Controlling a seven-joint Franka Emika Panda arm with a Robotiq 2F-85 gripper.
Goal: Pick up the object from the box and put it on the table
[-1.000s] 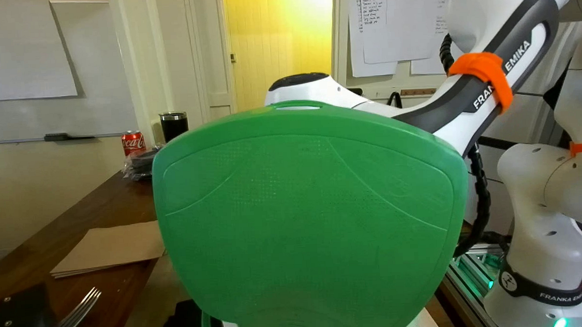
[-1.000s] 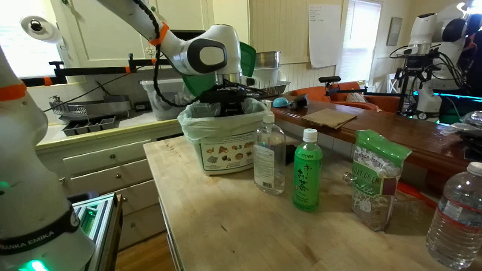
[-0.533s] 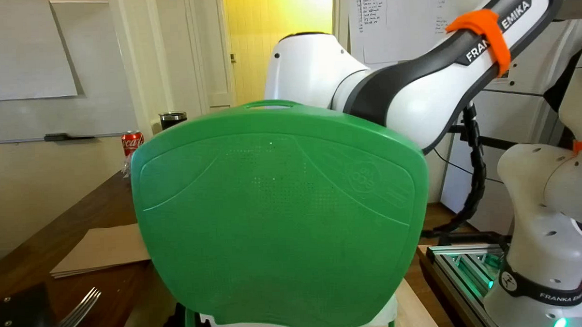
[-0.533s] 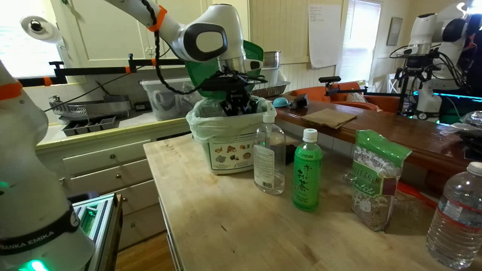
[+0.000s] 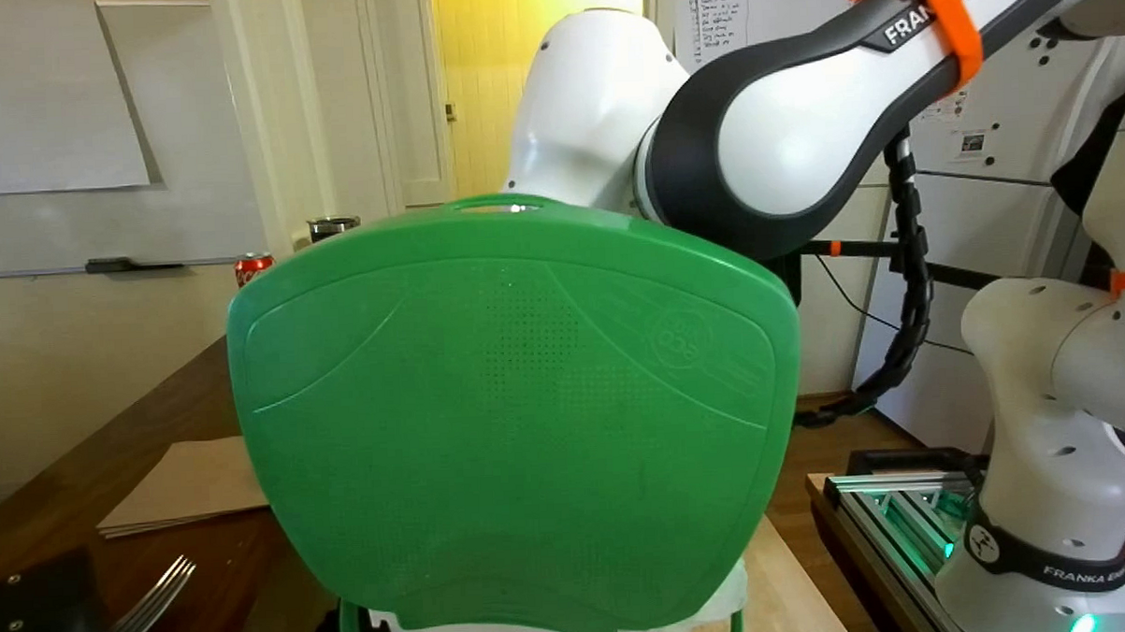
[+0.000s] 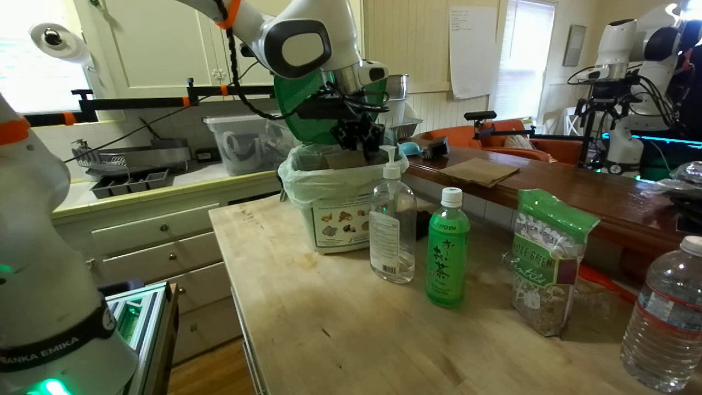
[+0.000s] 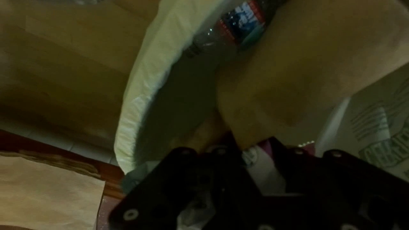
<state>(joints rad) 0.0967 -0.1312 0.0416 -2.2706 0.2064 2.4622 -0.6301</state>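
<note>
A white bin with a pale green liner (image 6: 340,180) stands on the wooden table (image 6: 329,340). A flat brown paper or cardboard piece (image 6: 344,160) shows at the bin's rim, and fills the upper right of the wrist view (image 7: 306,64). My gripper (image 6: 364,147) is over the bin mouth. In the wrist view the gripper (image 7: 254,143) appears shut on the lower corner of the brown piece; the picture is dark and the fingertips are partly hidden. A white and purple packet (image 7: 263,172) shows between the fingers. A clear bottle with a red and blue label (image 7: 243,22) lies inside the bin.
The bin's raised green lid (image 5: 519,402) hides the gripper in that exterior view. A pump bottle (image 6: 392,236) stands close in front of the bin, with a green tea bottle (image 6: 447,258), lentil bag (image 6: 548,269) and water bottle (image 6: 666,323) beyond. A brown wood counter (image 6: 592,186) runs behind.
My gripper has risen from inside the bin to its rim and moved right in an exterior view. The brown piece has come into view. The bin and lid have shifted slightly the same way.
</note>
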